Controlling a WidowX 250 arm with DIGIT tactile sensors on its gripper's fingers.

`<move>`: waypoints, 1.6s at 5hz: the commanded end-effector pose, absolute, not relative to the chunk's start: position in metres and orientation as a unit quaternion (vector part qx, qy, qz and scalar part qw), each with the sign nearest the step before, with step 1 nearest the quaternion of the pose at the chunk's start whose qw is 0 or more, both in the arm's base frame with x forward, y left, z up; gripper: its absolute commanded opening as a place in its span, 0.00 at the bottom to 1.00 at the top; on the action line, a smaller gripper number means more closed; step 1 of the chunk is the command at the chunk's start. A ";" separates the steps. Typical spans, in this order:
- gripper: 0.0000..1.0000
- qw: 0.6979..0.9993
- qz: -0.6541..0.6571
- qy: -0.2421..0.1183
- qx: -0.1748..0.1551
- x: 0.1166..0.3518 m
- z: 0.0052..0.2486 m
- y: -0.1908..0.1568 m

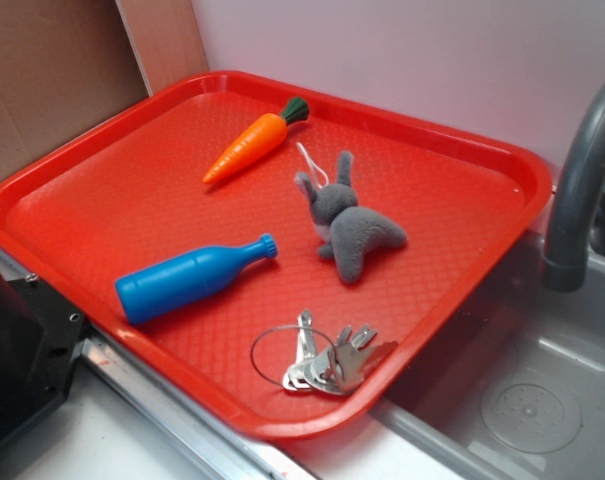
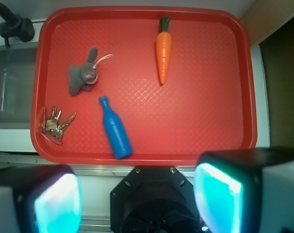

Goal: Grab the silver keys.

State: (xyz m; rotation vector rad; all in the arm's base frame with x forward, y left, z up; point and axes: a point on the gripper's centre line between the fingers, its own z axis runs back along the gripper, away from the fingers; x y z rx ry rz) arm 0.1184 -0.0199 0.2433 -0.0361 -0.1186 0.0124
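Near the red tray front corner the silver keys are seen untouched; end effector spread wide

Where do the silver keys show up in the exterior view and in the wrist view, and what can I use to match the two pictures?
Exterior view: the silver keys lie near the bottom edge of the red tray, lower centre of the picture.
Wrist view: the keys sit at the tray's lower left corner.
Shared landmark: the blue bottle, lying beside the keys in both views.
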 end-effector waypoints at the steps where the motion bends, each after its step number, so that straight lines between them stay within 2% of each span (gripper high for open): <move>1: 1.00 0.998 0.006 -0.059 -0.018 0.118 0.243 -0.020; 2: 1.00 0.994 -0.072 -0.074 -0.043 0.120 0.198 -0.055; 3: 1.00 0.979 -0.134 -0.119 -0.091 0.132 0.170 -0.087; 4: 1.00 0.949 -0.235 -0.139 -0.159 0.148 0.160 -0.112; 7: 1.00 0.949 -0.235 -0.139 -0.159 0.148 0.160 -0.112; 8: 1.00 0.932 -0.304 -0.055 -0.192 0.160 0.110 -0.140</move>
